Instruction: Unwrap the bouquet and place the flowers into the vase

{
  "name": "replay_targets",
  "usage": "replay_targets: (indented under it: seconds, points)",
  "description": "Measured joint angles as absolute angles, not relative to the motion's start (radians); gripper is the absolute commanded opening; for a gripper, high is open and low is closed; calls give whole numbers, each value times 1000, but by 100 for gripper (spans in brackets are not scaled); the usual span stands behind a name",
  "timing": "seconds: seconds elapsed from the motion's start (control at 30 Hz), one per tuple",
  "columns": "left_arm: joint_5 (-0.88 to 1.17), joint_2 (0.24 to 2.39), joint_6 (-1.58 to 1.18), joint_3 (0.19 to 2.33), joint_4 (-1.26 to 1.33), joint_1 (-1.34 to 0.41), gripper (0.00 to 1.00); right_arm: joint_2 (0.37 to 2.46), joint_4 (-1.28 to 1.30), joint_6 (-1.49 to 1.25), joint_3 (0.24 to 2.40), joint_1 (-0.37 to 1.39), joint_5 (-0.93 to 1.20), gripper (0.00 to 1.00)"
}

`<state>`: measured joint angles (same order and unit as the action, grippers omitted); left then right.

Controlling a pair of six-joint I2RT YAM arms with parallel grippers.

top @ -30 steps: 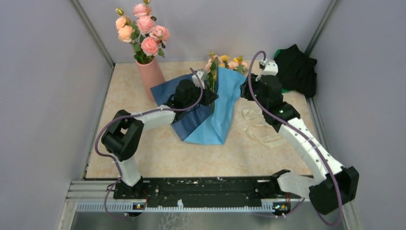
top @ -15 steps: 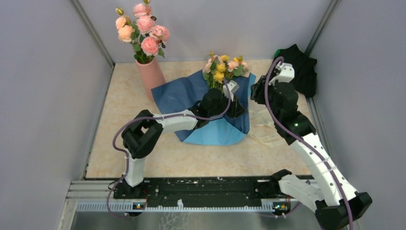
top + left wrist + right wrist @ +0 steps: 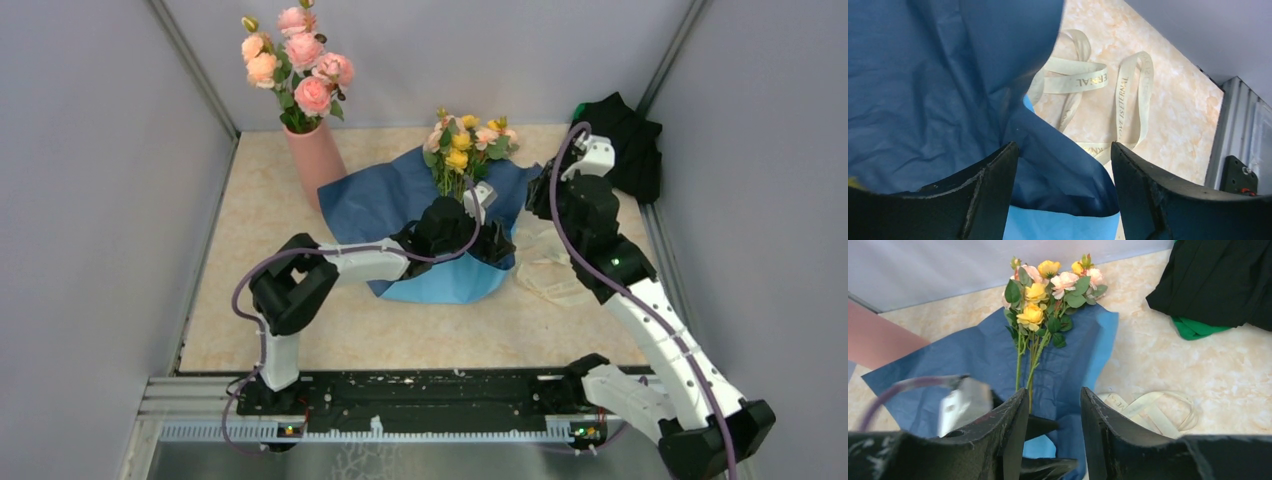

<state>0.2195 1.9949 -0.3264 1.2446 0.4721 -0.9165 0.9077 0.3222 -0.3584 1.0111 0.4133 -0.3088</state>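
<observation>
When viewed from the top: seeing left gripper [image 3: 490,243] low over the blue paper [image 3: 380,195]; can't judge its jaws from here. Spotting flowers [image 3: 465,140] on the paper just beyond it, blooms toward the back wall. Placing vase [image 3: 315,160] well off to its left, upright, holding pink roses [image 3: 295,60]. Paper's corner reaching up to the vase base, contact unclear. Finding right gripper [image 3: 538,192] just right of the stems, by the paper's right edge, with black cloth [image 3: 620,140] behind it to the right. Seeing ribbon [image 3: 545,270] loose on the table [image 3: 350,330], under the right arm, just right of the left gripper.

Left wrist: reading fingers [image 3: 993,190] as spread wide, nothing pinched. Seeing paper [image 3: 923,75] ahead and to the left, one fold dropping into the gap, lighter blue underside at the bottom. Seeing ribbon [image 3: 1128,100] ahead and right, flat on the table, apart from both fingers.

Right wrist: reading fingers [image 3: 1008,440] as parted by a narrow gap, nothing between them. Seeing flowers [image 3: 1048,285] straight ahead, unwrapped, stems running back toward the gap over the opened paper [image 3: 973,355]. Catching vase [image 3: 878,335] only as a pink sliver far left. Seeing ribbon [image 3: 1148,405] ahead, low and right. Seeing cloth [image 3: 1218,280] ahead, far right, something green under its edge.
</observation>
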Motion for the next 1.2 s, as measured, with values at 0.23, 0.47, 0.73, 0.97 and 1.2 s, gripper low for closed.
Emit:
replay_targets:
  seconds: [0.23,0.47,0.73,0.97,1.2]
  points:
    - [59,1825,-229,1111,473,-903,77,1047,263,-360,968,411,-320,42]
    - [13,1829,-185,1026,476,-845,80,1155,228,-373,922,410,-286,41]
    - [32,1892,-190,1037,491,-843,78,1143,210,-377,924,410,-279,41]
    - [1,1824,-200,937,502,-764,78,1075,181,-377,924,410,-263,40]
    - [-76,1745,-184,869,490,-641,78,1174,139,-389,924,410,-168,41]
